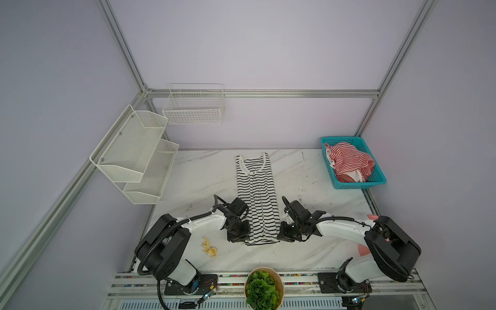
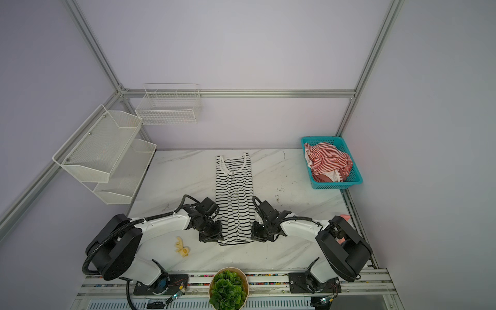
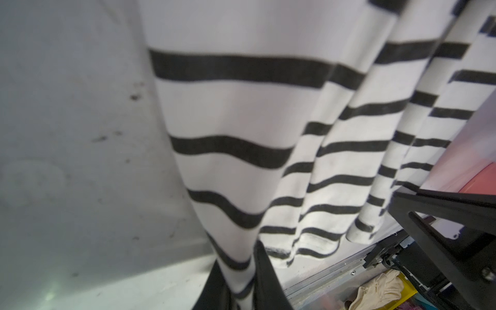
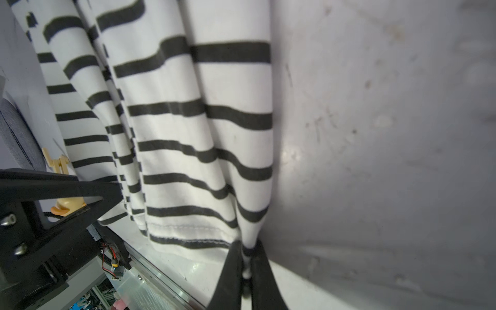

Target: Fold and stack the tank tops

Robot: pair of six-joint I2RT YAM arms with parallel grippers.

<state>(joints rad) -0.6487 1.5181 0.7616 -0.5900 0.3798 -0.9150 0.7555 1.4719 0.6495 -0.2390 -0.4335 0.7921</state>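
Observation:
A black-and-white striped tank top [image 1: 257,198] [image 2: 235,198] lies lengthwise on the marble table, folded narrow, neck toward the back wall. My left gripper [image 1: 243,236] [image 3: 241,271] is part open around its near left hem corner, striped cloth between the black fingers. My right gripper [image 1: 281,236] [image 4: 247,257] is shut on the near right hem corner. The red-and-white tank top [image 1: 349,161] [image 2: 328,161] lies crumpled in the teal basket [image 1: 378,179] at the back right.
White mesh shelves [image 1: 134,153] and a wire basket [image 1: 193,107] hang at the back left. A small yellow toy [image 1: 209,248] lies near the left arm. A potted green plant [image 1: 263,288] stands at the front edge. A pink object [image 1: 363,251] sits by the right arm.

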